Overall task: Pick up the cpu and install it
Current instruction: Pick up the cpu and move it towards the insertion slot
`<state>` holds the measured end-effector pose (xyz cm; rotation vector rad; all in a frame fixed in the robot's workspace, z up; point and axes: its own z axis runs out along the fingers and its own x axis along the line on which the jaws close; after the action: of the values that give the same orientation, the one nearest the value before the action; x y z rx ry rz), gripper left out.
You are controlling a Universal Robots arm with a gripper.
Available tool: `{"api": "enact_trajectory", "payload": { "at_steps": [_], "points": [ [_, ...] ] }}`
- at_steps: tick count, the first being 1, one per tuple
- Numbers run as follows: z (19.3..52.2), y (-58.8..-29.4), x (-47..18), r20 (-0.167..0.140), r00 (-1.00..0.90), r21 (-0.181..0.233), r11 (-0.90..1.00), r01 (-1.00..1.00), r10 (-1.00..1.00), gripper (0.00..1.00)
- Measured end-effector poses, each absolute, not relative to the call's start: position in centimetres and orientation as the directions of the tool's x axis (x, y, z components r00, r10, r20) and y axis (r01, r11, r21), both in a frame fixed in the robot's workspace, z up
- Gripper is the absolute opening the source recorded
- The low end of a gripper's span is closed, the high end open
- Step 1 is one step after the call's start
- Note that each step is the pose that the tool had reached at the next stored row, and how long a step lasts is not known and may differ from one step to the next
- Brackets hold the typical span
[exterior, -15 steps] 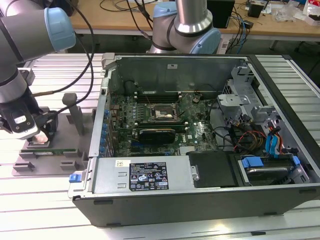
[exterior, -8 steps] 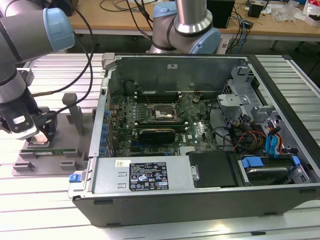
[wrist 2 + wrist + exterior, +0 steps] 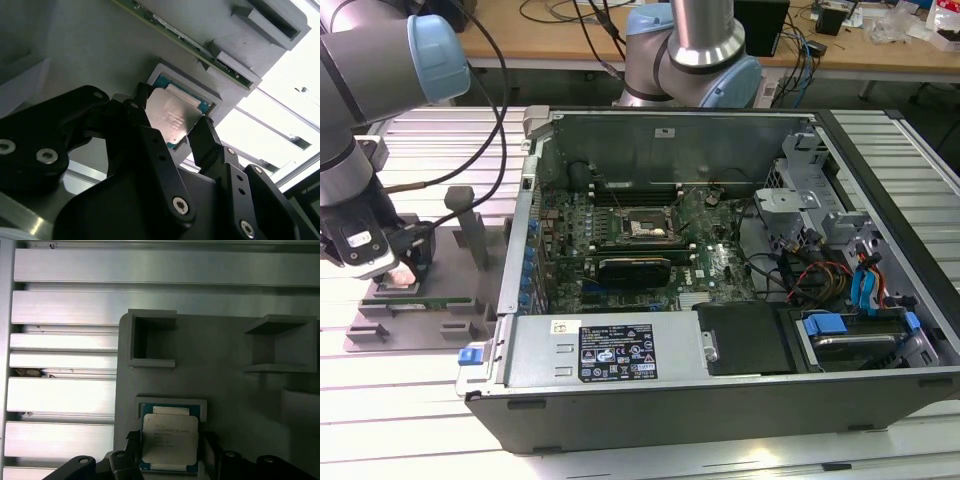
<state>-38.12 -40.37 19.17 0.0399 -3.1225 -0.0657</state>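
The tool [image 3: 171, 441] hangs released, its fingers [image 3: 200, 131] straddling the cpu [image 3: 172, 116], which lies flat between them in the fixture [image 3: 235, 410] pocket. The smart play looks like centring squarely, squeezing both edges evenly, no tilt.

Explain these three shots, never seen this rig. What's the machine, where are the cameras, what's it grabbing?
It is a robot arm with a gripper at its tip. The exterior view is taken from off the arm. It shows a slatted metal table carrying an open computer case, with the motherboard socket inside. At the exterior view's left sits a grey holder. Both wrist views come from cameras riding on the arm, looking past the gripper. They show the cpu, a silver square chip, lying in a recess of that holder. The gripper hangs right over it, and the chip is not lifted yet.
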Motion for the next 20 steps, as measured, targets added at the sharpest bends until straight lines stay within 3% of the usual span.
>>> {"api": "enact_trajectory", "payload": {
  "at_steps": [15, 20],
  "points": [
    [19.11, -40.18, -38.22, 0.013, -1.0, 0.044, 0.999, -0.023, -0.023, 0.6],
    [19.11, -40.16, -38.22, 0.013, -1.0, 0.044, 0.999, -0.023, -0.024, 0.54]
  ]
}}
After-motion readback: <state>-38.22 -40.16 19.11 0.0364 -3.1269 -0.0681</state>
